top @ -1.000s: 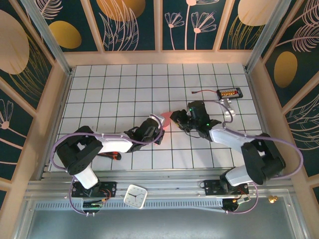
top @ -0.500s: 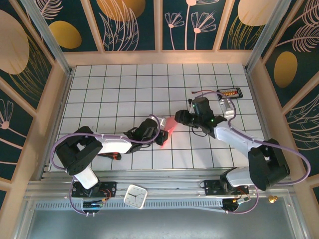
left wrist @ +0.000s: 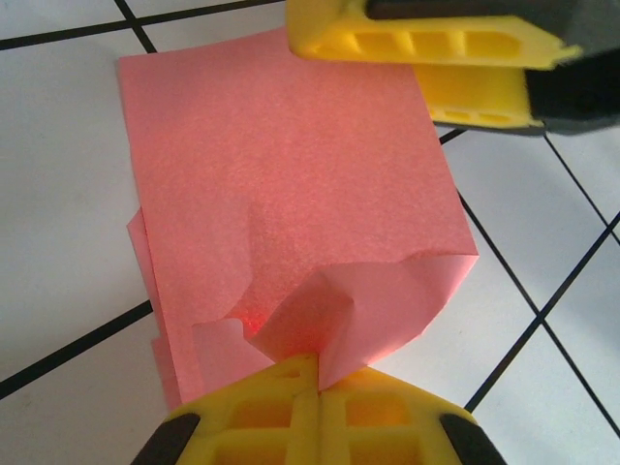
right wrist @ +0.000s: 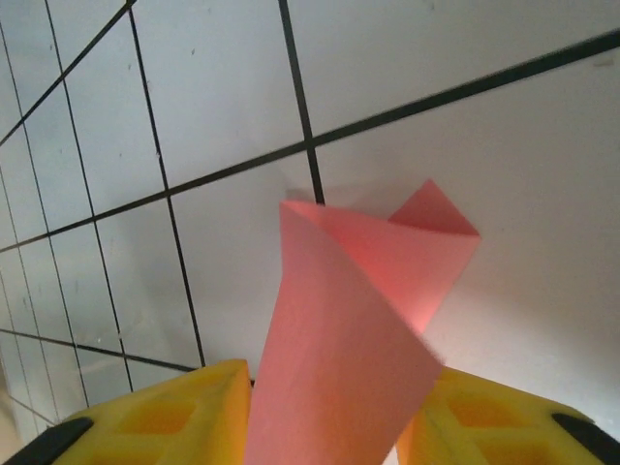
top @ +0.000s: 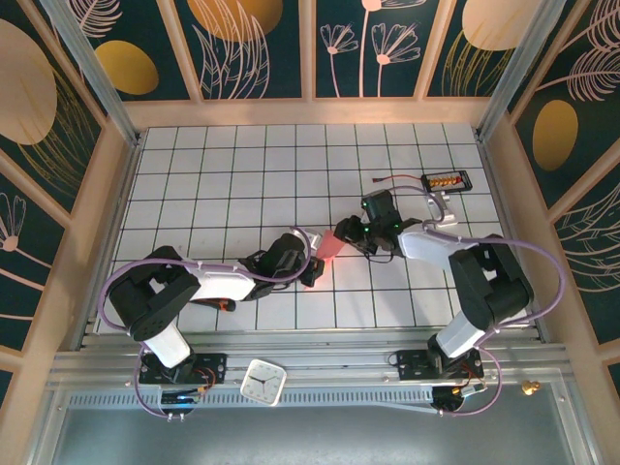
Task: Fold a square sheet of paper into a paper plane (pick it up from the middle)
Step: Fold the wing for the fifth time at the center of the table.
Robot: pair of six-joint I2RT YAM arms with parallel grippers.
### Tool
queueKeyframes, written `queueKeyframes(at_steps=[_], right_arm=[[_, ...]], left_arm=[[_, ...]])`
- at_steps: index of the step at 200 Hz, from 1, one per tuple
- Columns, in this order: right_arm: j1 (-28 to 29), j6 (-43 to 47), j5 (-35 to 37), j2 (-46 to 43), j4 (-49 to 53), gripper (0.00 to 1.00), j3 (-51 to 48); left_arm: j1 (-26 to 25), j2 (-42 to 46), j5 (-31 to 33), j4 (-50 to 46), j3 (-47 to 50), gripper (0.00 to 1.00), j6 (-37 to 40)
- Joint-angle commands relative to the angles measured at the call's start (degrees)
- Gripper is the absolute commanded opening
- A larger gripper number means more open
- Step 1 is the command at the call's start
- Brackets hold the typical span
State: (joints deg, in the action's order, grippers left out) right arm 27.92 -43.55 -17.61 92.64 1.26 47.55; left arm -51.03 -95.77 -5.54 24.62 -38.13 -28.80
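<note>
1. You have a white tiled tabletop (top: 213, 174) with black grid lines across the middle of the top view.
2. Look to the lower middle: a small white square clock (top: 263, 380) sits tilted on the grey metal ledge (top: 320, 360).
3. At the upper right of the tiles lies a black device (top: 448, 180) with a row of red and gold dots. A red wire (top: 392, 178) trails from it to the left.
4. A small brass-coloured piece (top: 529, 387) sits at the lower right; you cannot tell what it is.
5. Dark teal wall panels (top: 262, 48) with gold ovals and pale flower drawings close in the top and sides.
</note>
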Motion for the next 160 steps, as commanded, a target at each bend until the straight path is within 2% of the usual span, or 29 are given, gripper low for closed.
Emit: queueKeyframes(at_steps=[1,16,40,79,98,121,160], right_arm=[[-1.3,-0.5,2.4,2.3,-2.4,0.29,2.6],[-2.1,-1.0,1.5,3.2,-3.4,0.18,2.4],[-2.5,-1.2,1.2,3.3,-3.2,0.07,2.4],[-3.7,1.3,1.5,3.9,1.5,0.00,5.4],[-4.3,2.9,0.6,4.9,3.9,0.00,7.0],[-4.6,4.8,-0.7,6.9,6.1,0.02,8.7],[-6.7,9.1,0.8,4.9,8.1,0.24,8.3]], left_arm=[[0.0,0.8,0.4,-1.5,0.7,0.00,3.1],[0.0,1.0,0.9,-2.5,0.8,0.00,4.3],[0.0,1.4,1.4,-4.5,0.3,0.00,6.6],[-0.1,1.5,1.6,-7.8,-0.9,0.00,11.0],[0.0,1.4,1.8,-8.3,-0.9,0.00,12.2],[-0.1,1.1,-0.1,-6.6,-0.9,0.00,10.0],[0.0,0.2,-5.3,-0.7,-0.6,0.00,0.6]])
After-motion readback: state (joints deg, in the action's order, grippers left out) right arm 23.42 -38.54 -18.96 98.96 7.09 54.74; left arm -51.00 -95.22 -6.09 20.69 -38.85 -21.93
